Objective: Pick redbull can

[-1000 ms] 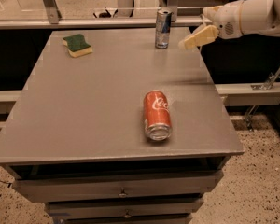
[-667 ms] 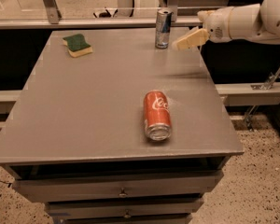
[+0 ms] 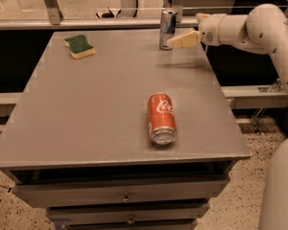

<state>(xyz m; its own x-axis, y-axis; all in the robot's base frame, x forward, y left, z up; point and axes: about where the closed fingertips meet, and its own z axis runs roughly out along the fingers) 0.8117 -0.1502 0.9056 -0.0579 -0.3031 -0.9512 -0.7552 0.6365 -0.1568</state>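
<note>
White dotted arm (image 3: 259,28), cream pincer (image 3: 175,41) at tip

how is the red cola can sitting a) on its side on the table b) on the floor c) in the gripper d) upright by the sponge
a: the red cola can lies on its side on the table, while the gripper is at the far edge beside the upright redbull can.

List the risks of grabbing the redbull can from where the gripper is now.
1. The redbull can stands upright, slim and tall. The gripper, low beside it, could knock it over on a sideways bump.
2. The can is near the far edge of the table, so a push may send it off the back.
</note>
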